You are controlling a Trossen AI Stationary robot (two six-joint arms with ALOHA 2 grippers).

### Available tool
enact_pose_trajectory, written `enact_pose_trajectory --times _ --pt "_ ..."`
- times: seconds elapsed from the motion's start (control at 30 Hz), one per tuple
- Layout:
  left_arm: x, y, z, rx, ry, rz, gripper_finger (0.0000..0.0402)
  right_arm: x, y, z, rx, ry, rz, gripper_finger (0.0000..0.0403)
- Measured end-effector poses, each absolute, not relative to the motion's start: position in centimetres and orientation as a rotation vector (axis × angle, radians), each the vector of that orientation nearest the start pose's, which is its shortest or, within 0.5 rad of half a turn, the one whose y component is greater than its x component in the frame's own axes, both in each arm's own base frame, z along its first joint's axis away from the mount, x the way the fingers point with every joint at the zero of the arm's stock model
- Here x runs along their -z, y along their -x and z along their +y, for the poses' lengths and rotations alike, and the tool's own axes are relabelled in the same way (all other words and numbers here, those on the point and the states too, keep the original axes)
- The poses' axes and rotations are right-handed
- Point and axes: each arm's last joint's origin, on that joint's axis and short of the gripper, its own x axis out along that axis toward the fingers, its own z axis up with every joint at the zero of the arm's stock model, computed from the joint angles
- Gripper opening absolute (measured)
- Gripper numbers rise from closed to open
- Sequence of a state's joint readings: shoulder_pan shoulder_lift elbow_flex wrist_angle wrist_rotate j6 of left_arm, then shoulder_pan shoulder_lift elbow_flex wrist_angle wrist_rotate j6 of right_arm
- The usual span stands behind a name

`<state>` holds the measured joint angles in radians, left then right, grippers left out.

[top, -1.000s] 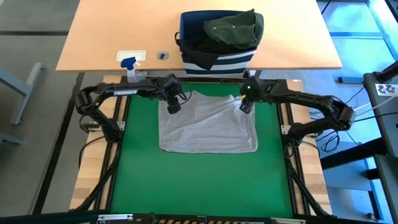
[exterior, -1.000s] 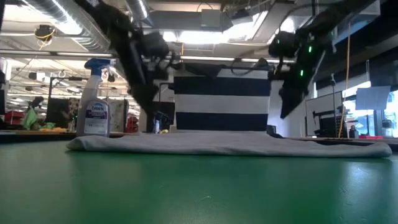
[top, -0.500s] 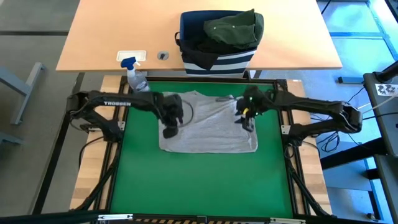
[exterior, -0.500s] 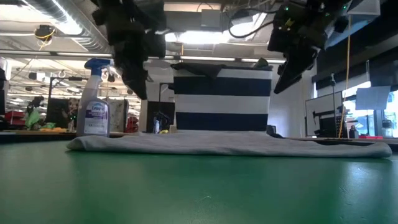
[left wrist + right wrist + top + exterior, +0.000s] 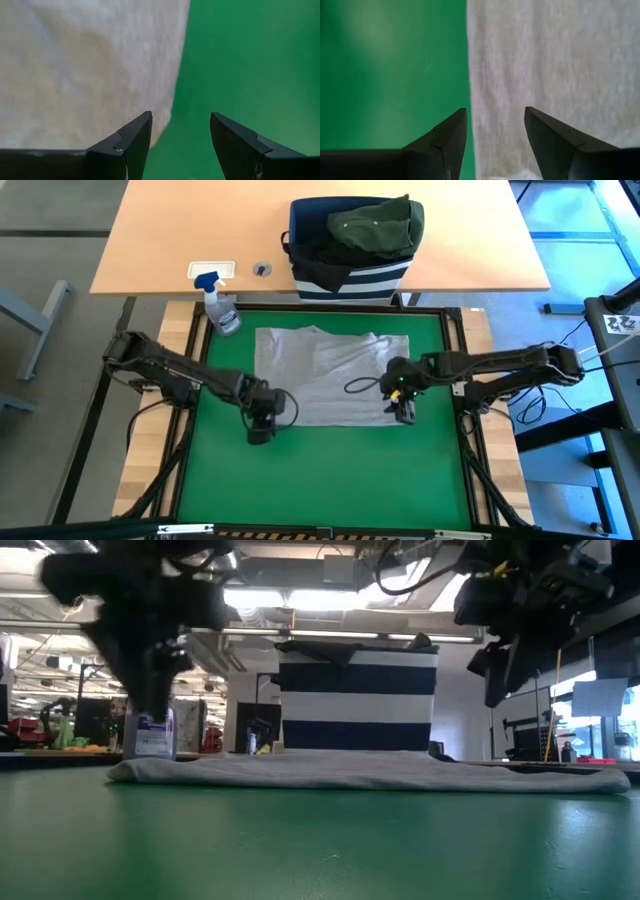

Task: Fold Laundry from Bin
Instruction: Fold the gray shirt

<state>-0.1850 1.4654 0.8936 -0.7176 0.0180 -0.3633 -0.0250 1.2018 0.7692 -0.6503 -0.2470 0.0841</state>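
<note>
A light grey garment [image 5: 330, 375] lies spread flat on the green mat [image 5: 320, 470]. My left gripper [image 5: 258, 430] hovers open over the garment's near left corner; in its wrist view the cloth's edge [image 5: 170, 100] runs just beside one finger. My right gripper [image 5: 405, 415] hovers open over the near right corner, with the cloth's side edge [image 5: 470, 100] between its fingers. The navy striped bin [image 5: 350, 280] stands on the wooden table beyond the mat. A dark olive garment [image 5: 375, 225] is heaped on top of the bin, above a black one [image 5: 320, 265].
A clear spray bottle with a blue nozzle [image 5: 215, 305] stands at the mat's far left corner. In the low view the left arm partly hides it. Bare green mat stretches from the garment to the near edge. A black frame [image 5: 455, 380] borders the mat.
Both grippers have travelled from the garment's far edge toward the near edge, the left along the garment's left side and the right along its right side, staying above the cloth. The grey garment has kept its place, spread flat.
</note>
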Motion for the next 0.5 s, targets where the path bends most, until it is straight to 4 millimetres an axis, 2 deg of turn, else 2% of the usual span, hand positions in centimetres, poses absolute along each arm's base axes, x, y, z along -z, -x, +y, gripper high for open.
enact_pose_trajectory --times 0.3,0.5 --pt "-15.9 -24.2 -4.9 -0.039 0.089 1.259 0.0196 -21.8 -21.9 1.7 -0.171 -0.256 1.081 0.0198" --pt "-13.8 -22.7 -4.4 -0.071 0.021 1.289 0.0195 -21.0 -21.9 1.5 -0.024 -0.31 1.145 0.0203"
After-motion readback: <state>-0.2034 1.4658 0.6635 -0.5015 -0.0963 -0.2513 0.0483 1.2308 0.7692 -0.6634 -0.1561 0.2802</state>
